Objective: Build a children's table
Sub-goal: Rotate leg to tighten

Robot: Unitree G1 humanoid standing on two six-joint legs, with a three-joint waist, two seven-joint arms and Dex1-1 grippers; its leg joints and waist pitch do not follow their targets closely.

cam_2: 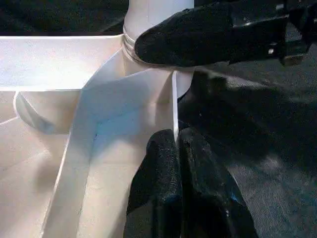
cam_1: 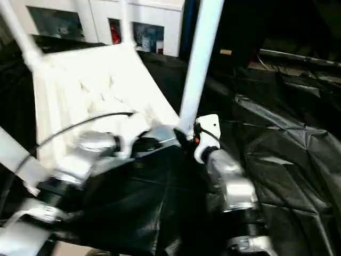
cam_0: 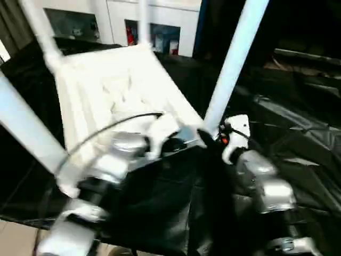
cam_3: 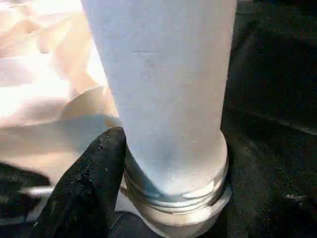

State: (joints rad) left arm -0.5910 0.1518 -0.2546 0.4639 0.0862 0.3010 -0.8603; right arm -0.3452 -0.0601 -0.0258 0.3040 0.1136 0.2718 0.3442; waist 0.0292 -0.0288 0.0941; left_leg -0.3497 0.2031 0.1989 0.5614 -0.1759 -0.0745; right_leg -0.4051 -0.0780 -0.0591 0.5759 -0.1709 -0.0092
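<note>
The tabletop [cam_0: 114, 93] lies upside down on the black work table [cam_0: 298, 144], so its sockets face up and the legs can stand in them. The left gripper [cam_2: 174, 144] is pinched shut on the thin rim at the near right corner, probably to keep the tabletop from turning. The right gripper [cam_0: 213, 140] stands around the base of the leg [cam_0: 232, 64] in that corner socket, one finger [cam_3: 86, 186] touching it just above the thread, likely for screwing it in. Other legs [cam_0: 37, 26] stand in the left corners.

Our two silver forearms reach forward, wrists close together. Our left gripper [cam_2: 176, 144] is pinched closed. Our right gripper [cam_0: 209, 136] stands partly apart.
</note>
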